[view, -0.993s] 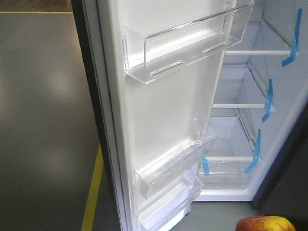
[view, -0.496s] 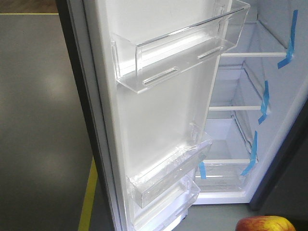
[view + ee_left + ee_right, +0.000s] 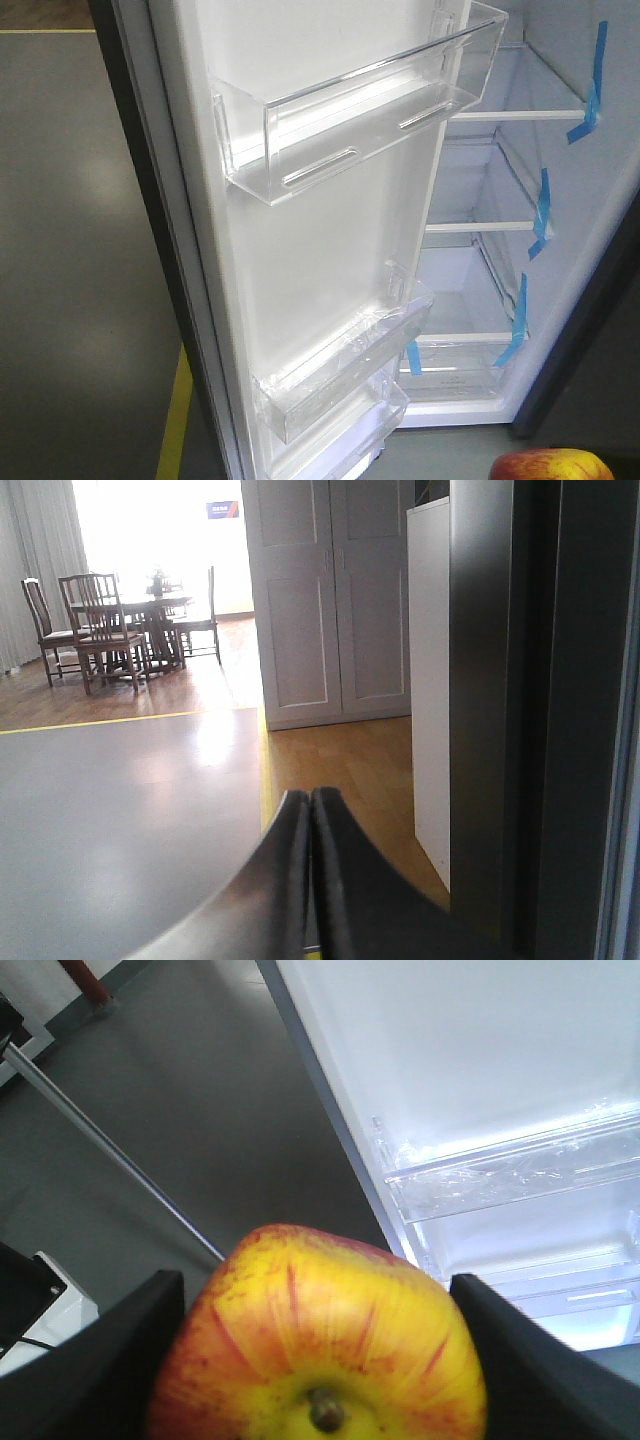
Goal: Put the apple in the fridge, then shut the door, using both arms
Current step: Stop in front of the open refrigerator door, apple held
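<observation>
R hand (image 3: 318, 1360) clamps apple (image 3: 330, 1310) at its sides, low before open fridge (image 3: 480, 290), beside door (image 3: 320, 240). Apple prob. firm, light, waxy-slick, bruisable; gentle equator grip best. L hand (image 3: 310, 870) pinched closed, empty.

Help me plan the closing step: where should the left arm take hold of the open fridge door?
Probably the long free edge of the door, approached from its dark outer side: it is thin, straight, gives most leverage, and no handle shows.

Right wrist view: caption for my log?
Right gripper holds the apple, stem toward camera, facing the clear bins of the open door.
</observation>
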### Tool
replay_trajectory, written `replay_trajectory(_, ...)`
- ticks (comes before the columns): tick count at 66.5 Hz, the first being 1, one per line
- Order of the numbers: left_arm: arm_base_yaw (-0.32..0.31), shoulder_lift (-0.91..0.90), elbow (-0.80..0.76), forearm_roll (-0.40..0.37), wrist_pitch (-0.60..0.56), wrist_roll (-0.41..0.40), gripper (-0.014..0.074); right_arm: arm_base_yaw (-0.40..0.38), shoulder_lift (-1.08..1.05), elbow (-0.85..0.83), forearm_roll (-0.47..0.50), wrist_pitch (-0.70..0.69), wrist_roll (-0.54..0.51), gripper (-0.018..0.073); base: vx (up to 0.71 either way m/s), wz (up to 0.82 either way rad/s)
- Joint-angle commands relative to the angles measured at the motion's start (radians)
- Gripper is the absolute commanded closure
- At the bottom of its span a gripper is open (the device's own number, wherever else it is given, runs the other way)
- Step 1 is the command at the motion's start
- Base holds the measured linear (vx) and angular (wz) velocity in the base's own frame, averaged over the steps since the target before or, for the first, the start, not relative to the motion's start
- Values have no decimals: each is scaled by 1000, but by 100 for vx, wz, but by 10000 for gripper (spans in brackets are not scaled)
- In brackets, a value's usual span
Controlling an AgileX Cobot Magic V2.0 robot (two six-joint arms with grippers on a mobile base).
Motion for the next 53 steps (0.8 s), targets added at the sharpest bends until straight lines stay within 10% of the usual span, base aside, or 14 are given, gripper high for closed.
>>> replay_trajectory(1, -7, -15, -17, -4, -69, -11, 603, -3, 7, -23, 61, -36, -10, 410, 2, -2)
replay_trajectory(53, -7, -15, -17, -4, -69, -11, 603, -3, 7, -23, 63, -34, -10, 410, 0, 0)
